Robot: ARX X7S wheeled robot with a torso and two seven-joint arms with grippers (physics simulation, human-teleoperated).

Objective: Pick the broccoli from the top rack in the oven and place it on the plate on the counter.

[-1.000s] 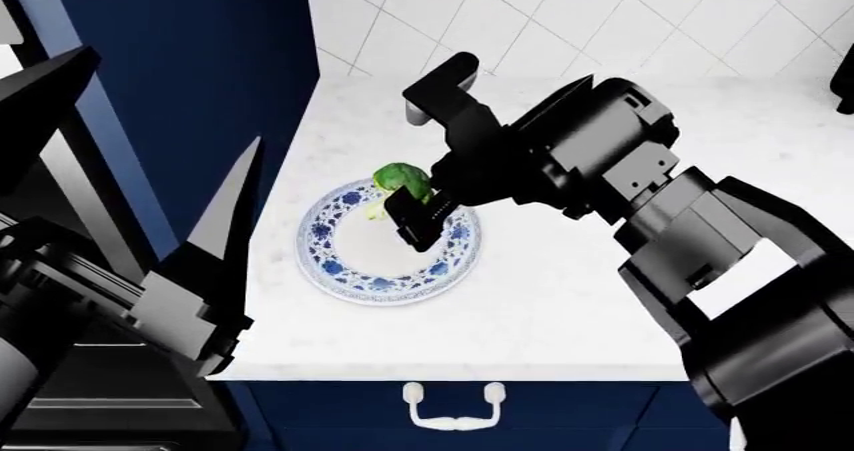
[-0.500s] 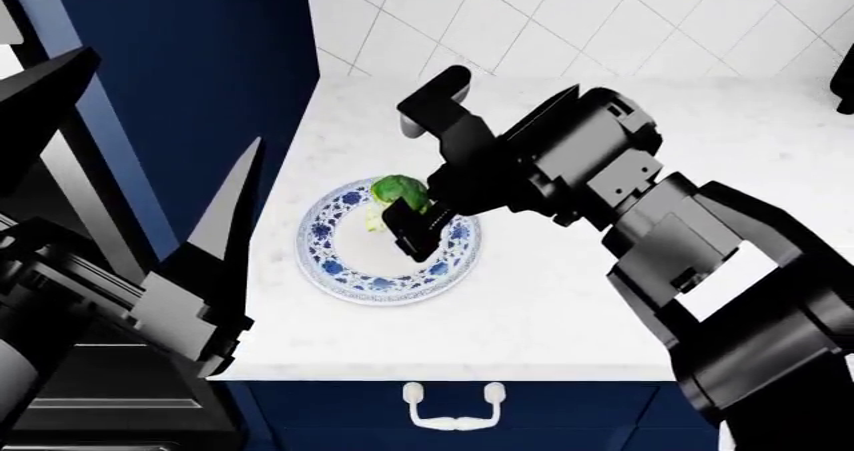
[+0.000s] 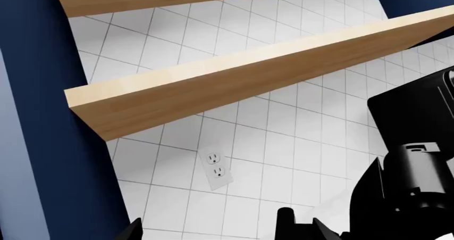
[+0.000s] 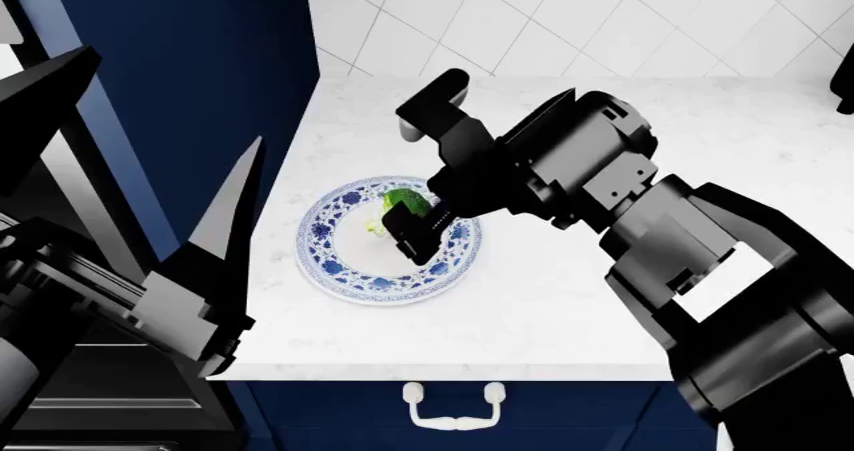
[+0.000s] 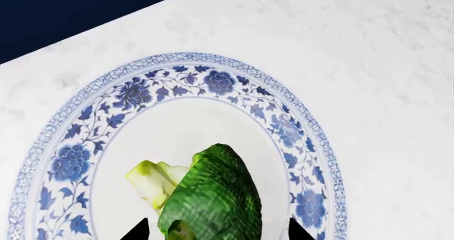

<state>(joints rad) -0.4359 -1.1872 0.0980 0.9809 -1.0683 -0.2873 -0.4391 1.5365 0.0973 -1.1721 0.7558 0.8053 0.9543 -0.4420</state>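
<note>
The broccoli [image 4: 404, 202] lies on the white plate with the blue floral rim [image 4: 334, 261], which sits on the white counter [image 4: 574, 301]. In the right wrist view the broccoli [image 5: 212, 192] rests on the plate [image 5: 284, 123], crown toward the camera and pale stem off to one side. My right gripper [image 4: 411, 219] hangs just over it, open. Its fingertips straddle the floret [image 5: 216, 232] with a gap on each side. My left gripper [image 4: 147, 161] is held off the counter's left end, open and empty [image 3: 225, 232]. The oven is partly in view at the left edge.
A tall navy cabinet side [image 4: 187, 61] borders the counter on the left, and a white tiled wall [image 4: 601, 21] stands behind it. A white drawer handle [image 4: 454, 406] sits below the front edge. Two wooden shelves [image 3: 234, 80] and a wall outlet [image 3: 215, 168] are on the tiles.
My right gripper has come down over the plate with the broccoli, which now rests on the plate with the fingertips standing apart from it. The left arm has not moved.
</note>
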